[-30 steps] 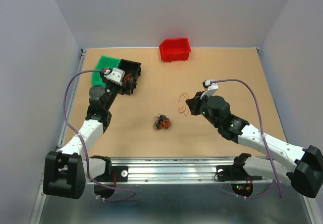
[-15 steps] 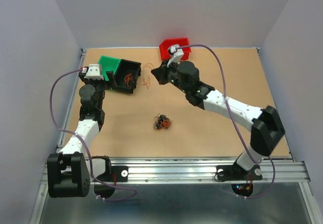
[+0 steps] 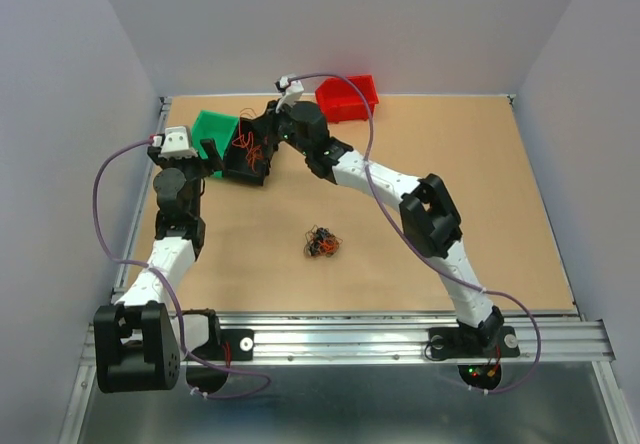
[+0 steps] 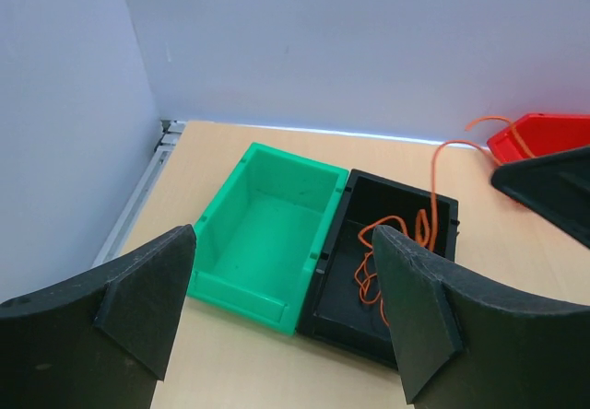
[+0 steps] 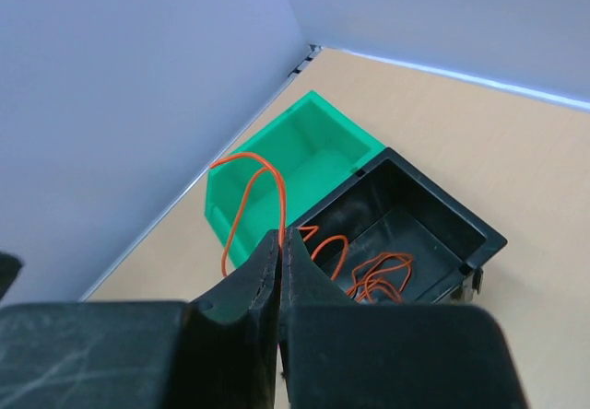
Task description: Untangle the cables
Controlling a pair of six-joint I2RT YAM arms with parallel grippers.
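Note:
A small knot of orange and black cables (image 3: 321,243) lies on the table's middle. My right gripper (image 3: 262,130) reaches to the far left, above the black bin (image 3: 262,175). In the right wrist view it (image 5: 281,236) is shut on an orange cable (image 5: 249,188) that loops over the bins. More orange cable (image 5: 378,275) lies inside the black bin (image 5: 461,234). My left gripper (image 3: 208,152) is open and empty beside the green bin (image 3: 210,124). In the left wrist view it (image 4: 284,234) points at both bins, with orange cable (image 4: 378,252) in the black bin (image 4: 406,192).
A red bin (image 3: 347,97) stands at the back edge, also visible in the left wrist view (image 4: 544,133). The green bin (image 4: 267,216) is empty. Grey walls enclose the table on the left, back and right. A metal rail (image 3: 330,339) runs along the near edge.
My right arm has swung from the middle right across to the far left, carrying the orange cable over the black bin. My left gripper has drawn back left from the black bin.

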